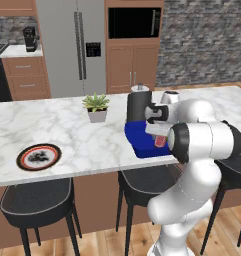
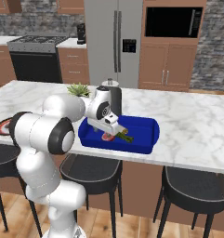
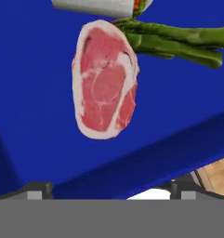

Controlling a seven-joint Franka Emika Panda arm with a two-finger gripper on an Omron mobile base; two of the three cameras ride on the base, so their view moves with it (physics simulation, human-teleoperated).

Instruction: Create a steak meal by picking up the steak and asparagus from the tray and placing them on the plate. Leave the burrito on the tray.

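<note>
- My gripper [image 3: 111, 188] hung over the near side of the tray [image 3: 34, 93], fingertips spread wide with nothing between them
- To take the steak [image 3: 105, 79] cleanly, I judged I should centre over it, come straight down and close across its narrow width, clear of the asparagus
- The steak lay flat on the blue tray floor, an oval red-pink slab with a pale fatty rim
- The asparagus [image 3: 178, 41] touched its far edge; the burrito [image 3: 92, 7] lay beyond
- The plate [image 1: 39, 156] sat well apart along the counter [image 1: 82, 135]

The white marble surface [image 1: 82, 135] is carrying the blue tray [image 2: 143, 132], the round plate [image 1: 38, 157] and a potted plant [image 1: 96, 107].
</note>
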